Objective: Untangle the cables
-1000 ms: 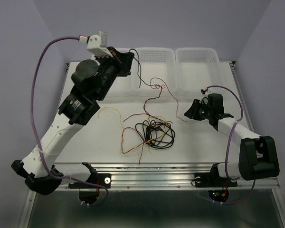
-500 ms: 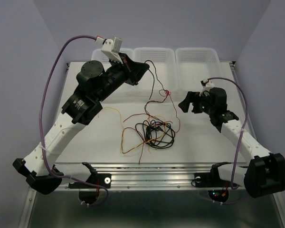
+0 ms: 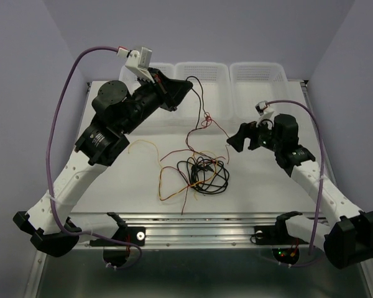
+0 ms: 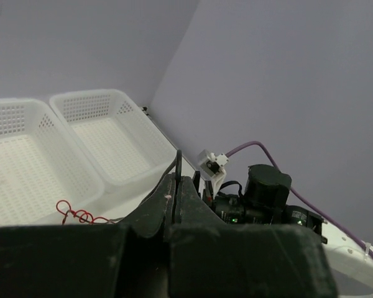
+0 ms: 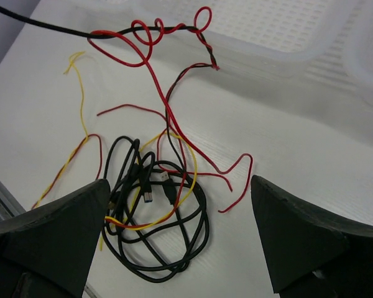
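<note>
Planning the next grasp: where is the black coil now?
Top view, centre: the black coil, crossed by a yellow cable and a red cable, lies left of the right gripper.

Tangled on the white table, the cables lie as we find them. A black cord is wound in a loose, flat coil, its plugs resting among the loops. A yellow wire threads through that coil and trails off in waves toward the left arm's side, one stretch twisted with red. A red wire climbs from the heap in kinked bends to a curly knot held above the surface. A thin black wire is caught in those curls and runs up, lifted clear, to the left gripper, pinched between its closed fingers.
</note>
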